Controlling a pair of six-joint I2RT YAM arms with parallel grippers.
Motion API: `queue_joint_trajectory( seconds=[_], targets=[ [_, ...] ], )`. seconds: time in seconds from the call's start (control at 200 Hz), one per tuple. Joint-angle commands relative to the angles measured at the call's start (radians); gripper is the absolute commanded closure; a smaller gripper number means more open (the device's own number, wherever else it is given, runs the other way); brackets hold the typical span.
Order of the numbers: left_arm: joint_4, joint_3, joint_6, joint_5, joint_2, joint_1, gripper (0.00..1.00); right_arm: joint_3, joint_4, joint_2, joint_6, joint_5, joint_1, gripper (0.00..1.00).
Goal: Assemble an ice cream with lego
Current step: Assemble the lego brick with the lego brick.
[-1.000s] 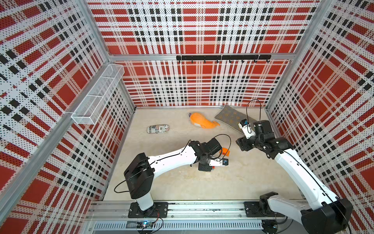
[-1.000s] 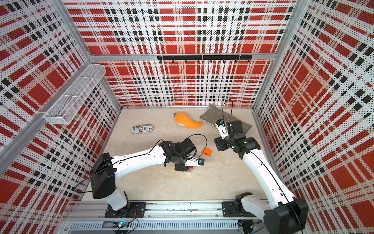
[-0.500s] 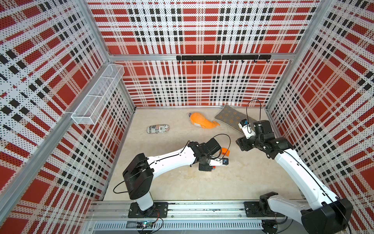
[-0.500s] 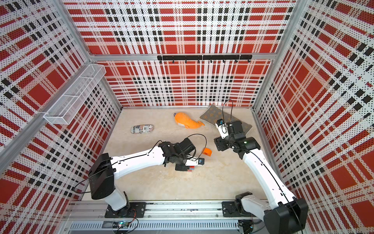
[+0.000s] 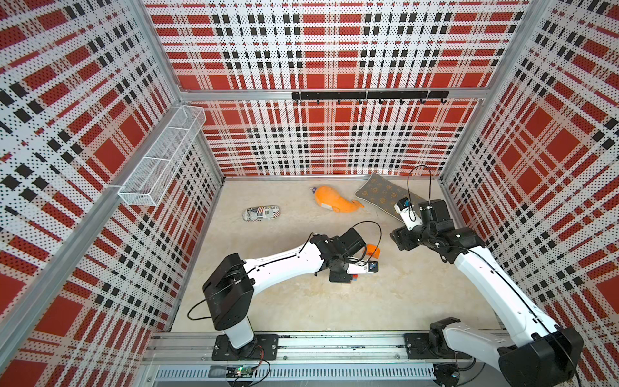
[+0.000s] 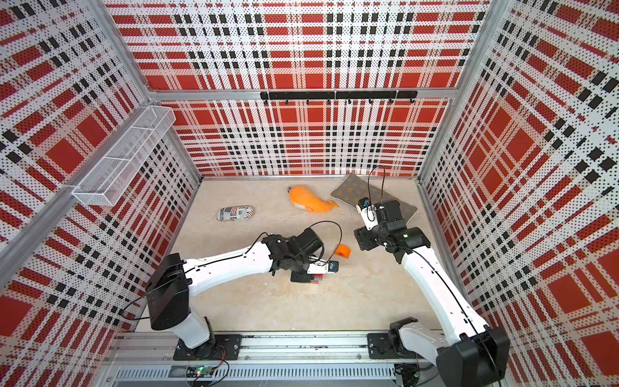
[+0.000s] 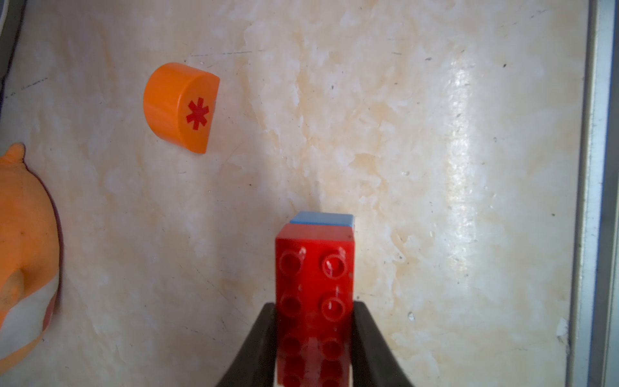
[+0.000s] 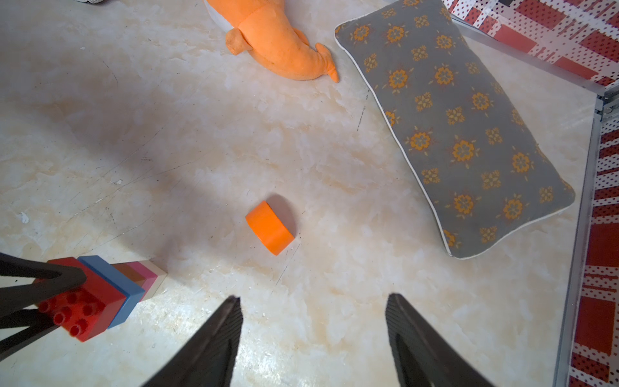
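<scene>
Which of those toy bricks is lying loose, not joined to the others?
The rounded orange piece with the red asterisk lies alone. The red, blue, brown, pink and cream bricks form one stack, clamped in the left gripper.

Pouch (image 5: pixel 261 213) reads, perhaps, "Place"; orange piece (image 7: pixel 181 107) bears asterisk.

You have bare desk (image 8: pixel 335 284) all round the orange cap (image 8: pixel 270 231), which lies well apart from the cushion (image 8: pixel 452 134) and the whale (image 8: pixel 274 43); only the left tool (image 7: pixel 314 308), clamped on the brick stack (image 8: pixel 100 291), stands near on one side.
</scene>
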Motion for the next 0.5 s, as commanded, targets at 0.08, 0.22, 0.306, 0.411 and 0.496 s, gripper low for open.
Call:
queue_joint_trajectory(
  seconds=[0.08, 0.22, 0.306, 0.411, 0.496],
  targets=[
    [-0.043, -0.081, -0.014, 0.047, 0.097, -0.007, 0.94, -0.003, 0.012, -0.005, 0.003, -0.009, -0.009, 0.27],
    [-0.047, -0.097, -0.019, 0.048, 0.111, -0.012, 0.94, -0.002, 0.014, -0.005, 0.003, -0.012, -0.009, 0.27],
    [-0.051, -0.105, -0.023, 0.048, 0.118, -0.014, 0.94, -0.002, 0.013, -0.006, 0.002, -0.013, -0.008, 0.27],
    [-0.057, -0.105, -0.026, 0.044, 0.124, -0.012, 0.94, 0.000, 0.013, -0.003, 0.003, -0.016, -0.010, 0.27],
    [-0.062, -0.107, -0.026, 0.039, 0.134, -0.013, 0.94, 0.001, 0.015, -0.001, 0.003, -0.016, -0.010, 0.27]
  ],
)
